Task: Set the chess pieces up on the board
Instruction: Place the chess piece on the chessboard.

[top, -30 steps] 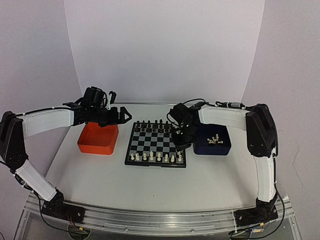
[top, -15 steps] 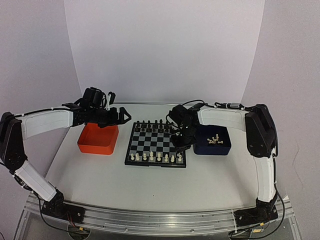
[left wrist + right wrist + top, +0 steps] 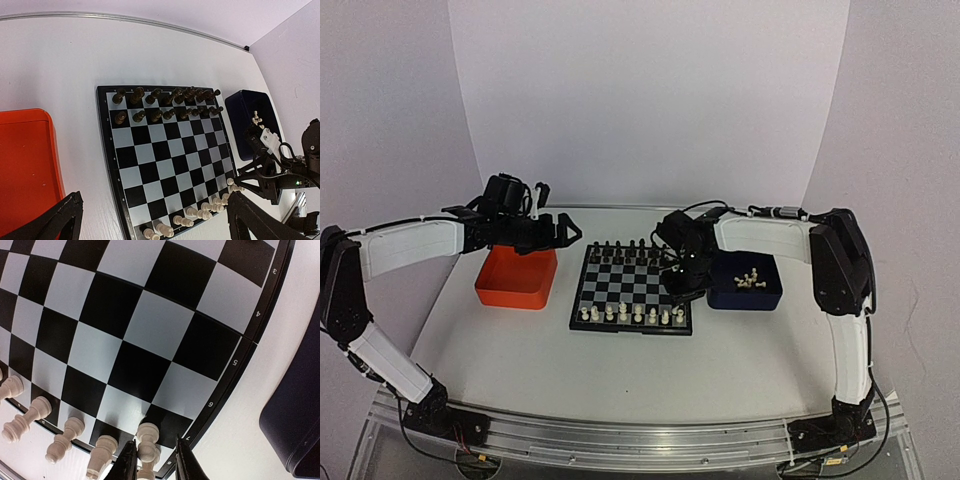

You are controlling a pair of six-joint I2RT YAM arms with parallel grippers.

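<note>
right gripper (image 3: 154,460) fingers eased apart since earlier frame, now slightly open, loosely flanking cream piece (image 3: 147,432) standing on black second-row square at right end, bottom centre of wrist view. chess pieces (image 3: 630,314) in row along lower edge of board (image 3: 620,283); more in blue tray (image 3: 765,296) at right. left gripper (image 3: 560,230) wide open, empty, above orange tray (image 3: 515,283).

So the small square chessboard (image 3: 632,283) with black and pale grey-white checks and a black border lies flat mid-worktop (image 3: 520,345). The tiny cream-white chess pieces (image 3: 623,314) mostly stand upright in a row along its near edge. One more (image 3: 146,432) stands upright on a black second-row square at the right end. A few others (image 3: 748,279) lie jumbled in the dark blue tray (image 3: 745,299) just right of the board.
</note>
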